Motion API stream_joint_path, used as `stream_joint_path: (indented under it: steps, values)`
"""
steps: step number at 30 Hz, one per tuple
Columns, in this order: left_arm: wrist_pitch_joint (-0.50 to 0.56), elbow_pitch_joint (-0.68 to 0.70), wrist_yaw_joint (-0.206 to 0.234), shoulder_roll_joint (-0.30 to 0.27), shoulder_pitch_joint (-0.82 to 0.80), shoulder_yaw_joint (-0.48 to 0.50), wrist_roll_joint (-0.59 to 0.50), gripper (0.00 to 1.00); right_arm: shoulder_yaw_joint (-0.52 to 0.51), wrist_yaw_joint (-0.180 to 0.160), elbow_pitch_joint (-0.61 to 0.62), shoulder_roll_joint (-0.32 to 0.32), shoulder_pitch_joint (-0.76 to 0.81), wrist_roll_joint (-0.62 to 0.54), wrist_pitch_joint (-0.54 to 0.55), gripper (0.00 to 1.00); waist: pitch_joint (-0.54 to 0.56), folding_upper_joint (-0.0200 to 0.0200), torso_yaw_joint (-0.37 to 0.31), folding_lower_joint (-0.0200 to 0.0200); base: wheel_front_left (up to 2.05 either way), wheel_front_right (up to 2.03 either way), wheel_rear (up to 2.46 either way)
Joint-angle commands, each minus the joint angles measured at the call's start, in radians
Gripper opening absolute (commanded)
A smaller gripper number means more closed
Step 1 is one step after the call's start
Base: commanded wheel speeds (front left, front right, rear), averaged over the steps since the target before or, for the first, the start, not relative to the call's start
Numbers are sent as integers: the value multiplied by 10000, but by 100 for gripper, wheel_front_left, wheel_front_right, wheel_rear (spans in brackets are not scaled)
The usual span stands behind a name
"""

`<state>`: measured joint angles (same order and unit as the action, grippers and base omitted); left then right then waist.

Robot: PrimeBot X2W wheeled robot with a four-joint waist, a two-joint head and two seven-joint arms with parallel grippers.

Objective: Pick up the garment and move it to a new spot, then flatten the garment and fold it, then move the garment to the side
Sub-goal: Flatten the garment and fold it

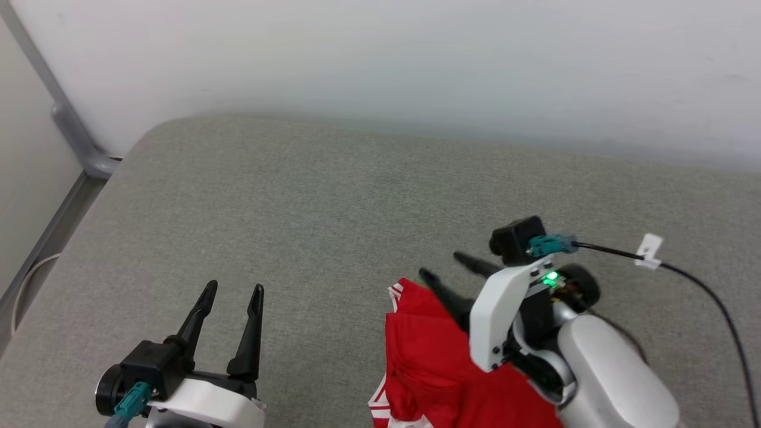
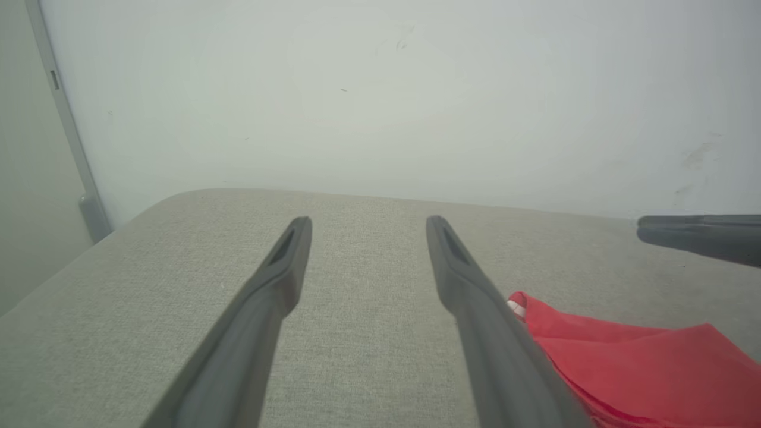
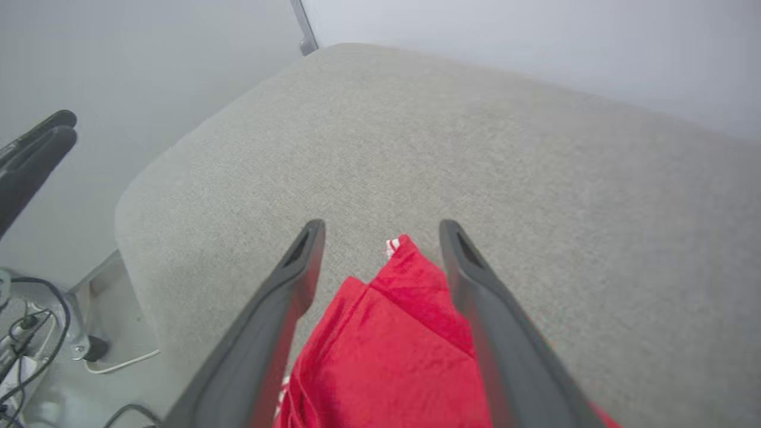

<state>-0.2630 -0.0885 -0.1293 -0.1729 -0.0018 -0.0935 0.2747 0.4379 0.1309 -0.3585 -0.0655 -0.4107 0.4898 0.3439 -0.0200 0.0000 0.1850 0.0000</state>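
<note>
Right wrist view adds black floor cables [image 3: 24, 324]. The folded red jersey garment [image 1: 428, 362] lies lengthwise, its corner pointing wallward, on the grey fabric bench [image 1: 297, 196]. The left gripper [image 1: 233, 288] and right gripper [image 1: 442, 265] both have their fingers spread.

We read no legible text or number; the white tag [image 1: 649, 249] on the cable [image 1: 612, 251], right of frame, shows nothing readable.

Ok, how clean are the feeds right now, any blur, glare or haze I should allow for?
Head view: soft even light, no glare; left gripper sharp, right gripper motion-blurred above the garment. Left wrist view: hazy, low contrast, wall washed out. Right wrist view: fingers blurred at the edges and tinged red beside the garment; cushion evenly lit, no hard shadows.
</note>
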Motion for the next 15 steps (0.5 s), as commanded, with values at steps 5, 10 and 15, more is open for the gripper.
stream_joint_path:
  steps: [5,10,15]
  values:
    - [-20,117,-19,85,38,-2,-43,100,-245,-7,1008,-1308,-357,-2018,-800,100,75,0,-310,0,0,0,0]
    - [-20,200,-19,144,12,-40,-10,100,-811,-7,1386,-2496,-166,-3353,-1770,100,69,0,-494,0,0,0,0]
    - [-20,368,-19,163,-42,-45,22,100,-1948,-7,1817,-3027,404,-3753,-2420,100,-65,0,-627,0,0,0,0]
